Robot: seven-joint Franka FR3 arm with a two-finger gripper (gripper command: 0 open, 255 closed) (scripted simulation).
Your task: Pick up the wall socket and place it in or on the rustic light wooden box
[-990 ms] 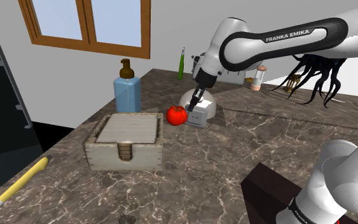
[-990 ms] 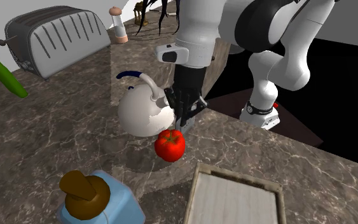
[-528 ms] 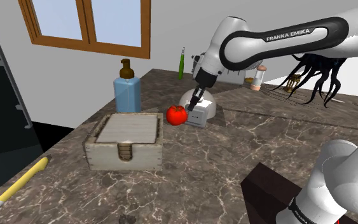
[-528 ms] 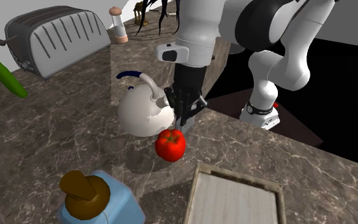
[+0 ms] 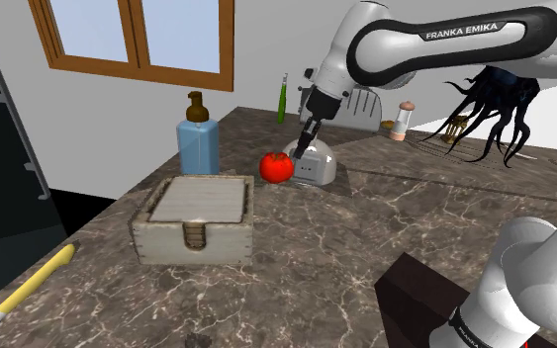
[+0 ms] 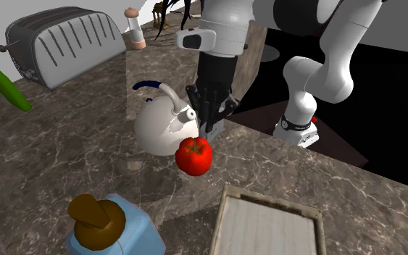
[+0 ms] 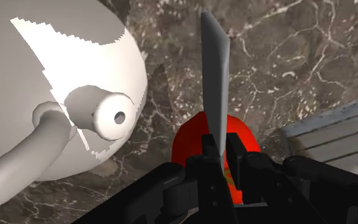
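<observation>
There is one socket (image 7: 214, 83), a thin grey plate seen from its edge in the wrist view. The gripper (image 7: 219, 147) has its two black fingers pressed on it from both sides, so the plate is clamped between them and points away from the hand. In the second exterior view the gripper (image 6: 208, 124) hangs straight down beside one white kettle (image 6: 159, 129), and the plate is mostly hidden behind the fingers; whether its lower edge touches the counter (image 6: 64, 152) I cannot tell. One red tomato (image 6: 193, 156) is just under the fingers, and it is hard to see if it touches the plate. There is one wooden box (image 5: 195, 219) with a flat pale top, standing apart from the gripper toward the shoulder view's left and nearer to the camera; in the second exterior view it is cut off by the lower edge. One blue soap bottle (image 5: 198, 138) with a brown pump stands behind the box. Further back there are one toaster (image 6: 61, 43), one small shaker (image 6: 132, 27) and one green bottle (image 5: 282, 99); in the shoulder view the arm (image 5: 434, 49) covers part of the toaster. One yellow-handled tool (image 5: 31, 282) lies at the counter's near corner, cut off by the picture's edge, so I cannot name it
</observation>
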